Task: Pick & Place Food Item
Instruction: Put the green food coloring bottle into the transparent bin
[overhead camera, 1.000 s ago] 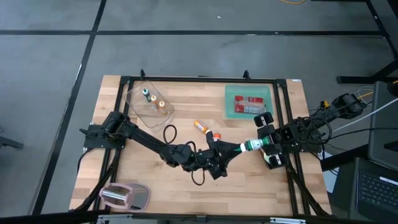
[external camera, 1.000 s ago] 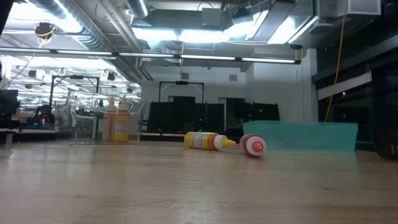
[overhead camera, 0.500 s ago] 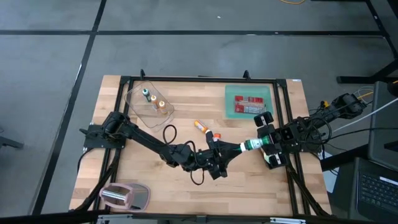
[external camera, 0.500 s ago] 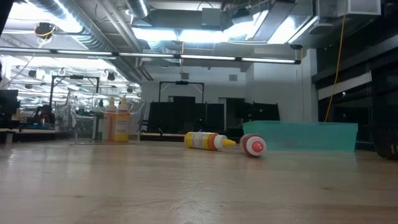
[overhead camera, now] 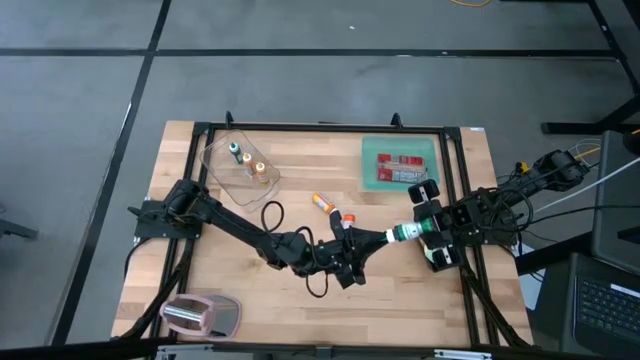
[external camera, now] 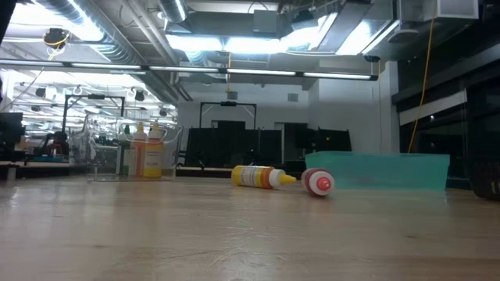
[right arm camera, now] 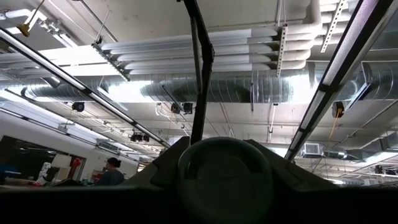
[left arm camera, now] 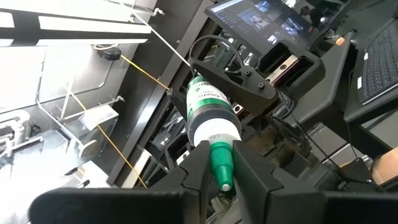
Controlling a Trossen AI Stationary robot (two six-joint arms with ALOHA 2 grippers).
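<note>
Industrial lab: exposed ducts [right arm camera: 205,87], ceiling strip lights [external camera: 266,43].

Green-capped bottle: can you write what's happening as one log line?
item: green white-labelled bottle with green cap | right gripper: gripping its body | left gripper: at its cap

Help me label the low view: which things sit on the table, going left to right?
Clear container holding two orange bottles → yellow bottle lying on its side → red-capped bottle seen end-on → teal bin.
</note>
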